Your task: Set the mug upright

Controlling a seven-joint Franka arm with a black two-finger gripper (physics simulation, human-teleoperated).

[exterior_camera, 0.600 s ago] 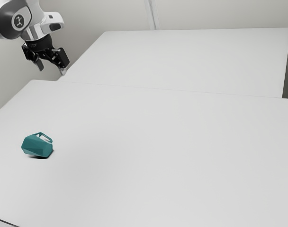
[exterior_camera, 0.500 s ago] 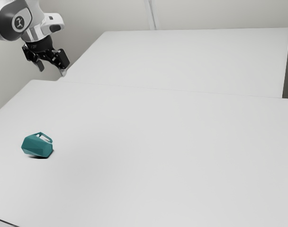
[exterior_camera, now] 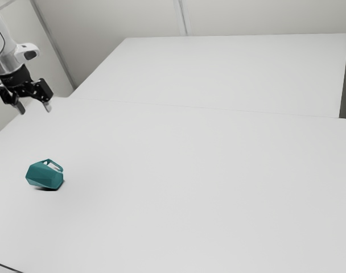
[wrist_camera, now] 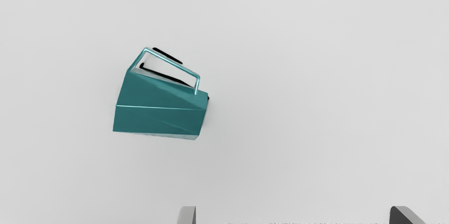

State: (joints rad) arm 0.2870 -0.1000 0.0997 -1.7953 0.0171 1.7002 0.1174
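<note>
Tipped teal mug [exterior_camera: 45, 176] near the counter [exterior_camera: 178, 182] edge, exterior view's left: likely stiff, slick; I'd pinch its body [wrist_camera: 159, 119]. My end effector [exterior_camera: 34, 109]: apart.

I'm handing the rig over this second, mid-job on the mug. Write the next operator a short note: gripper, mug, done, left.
Gripper: open and empty, raised over the table, clear of the mug.
Mug: lying on its side on the table, toward the exterior view's left; the handle sticks out from its side. I can't tell for certain which end is the mouth.
Done: mug not grasped, not upright.
Left: line up, lower, grip the mug, turn it upright, set it down and release.
</note>
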